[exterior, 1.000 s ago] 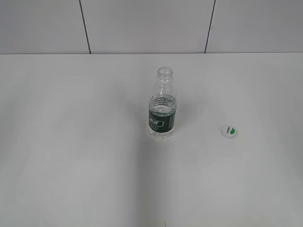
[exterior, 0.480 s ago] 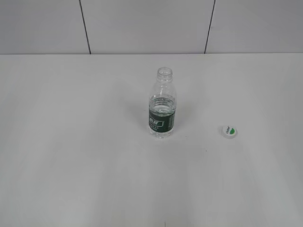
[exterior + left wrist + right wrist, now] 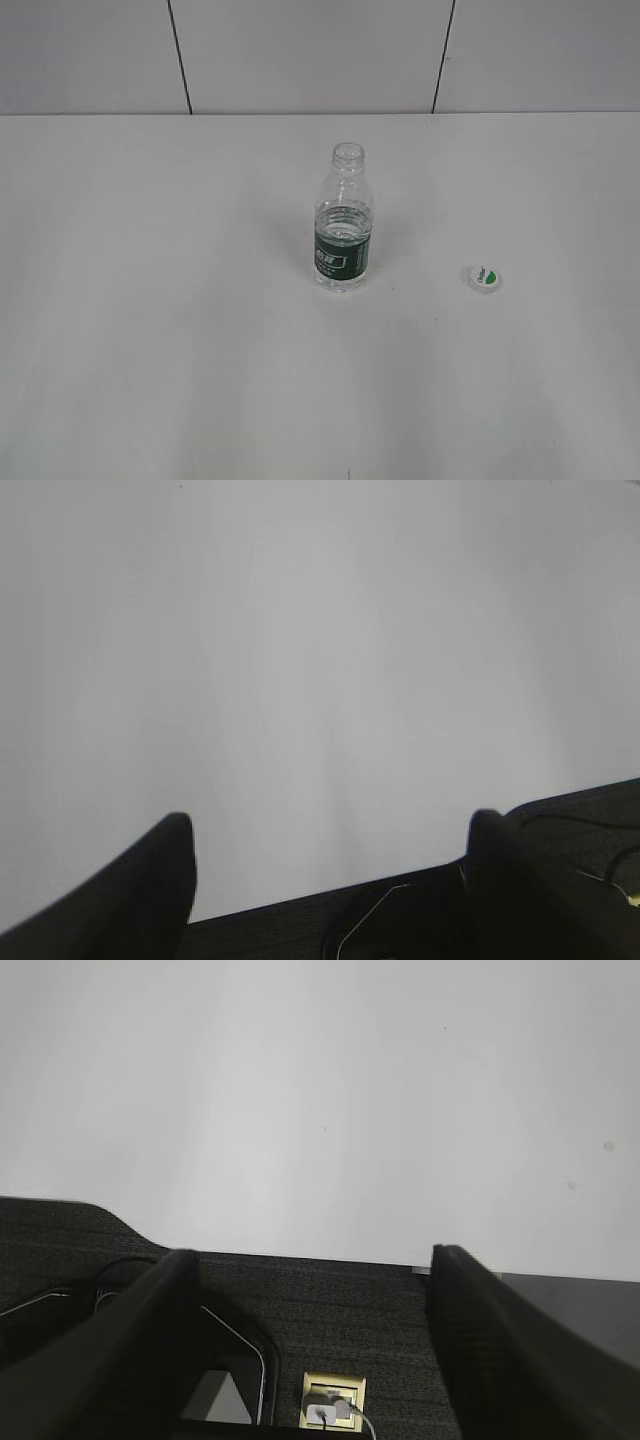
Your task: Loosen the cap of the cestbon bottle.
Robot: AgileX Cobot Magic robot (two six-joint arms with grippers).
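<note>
The cestbon bottle (image 3: 343, 235) stands upright near the middle of the white table, with a dark green label band and an open neck. The cap (image 3: 484, 277) lies on the table to the bottle's right, green and white top up. Neither arm shows in the exterior view. My left gripper (image 3: 330, 825) is open and empty over the table's front edge. My right gripper (image 3: 312, 1260) is open and empty over the table's front edge and the dark floor. Neither wrist view shows the bottle or the cap.
The white table (image 3: 150, 300) ends at a pale paneled wall (image 3: 300, 50) behind. The right wrist view shows dark carpet with a brass floor socket (image 3: 335, 1400) and a plugged-in charger below the table edge.
</note>
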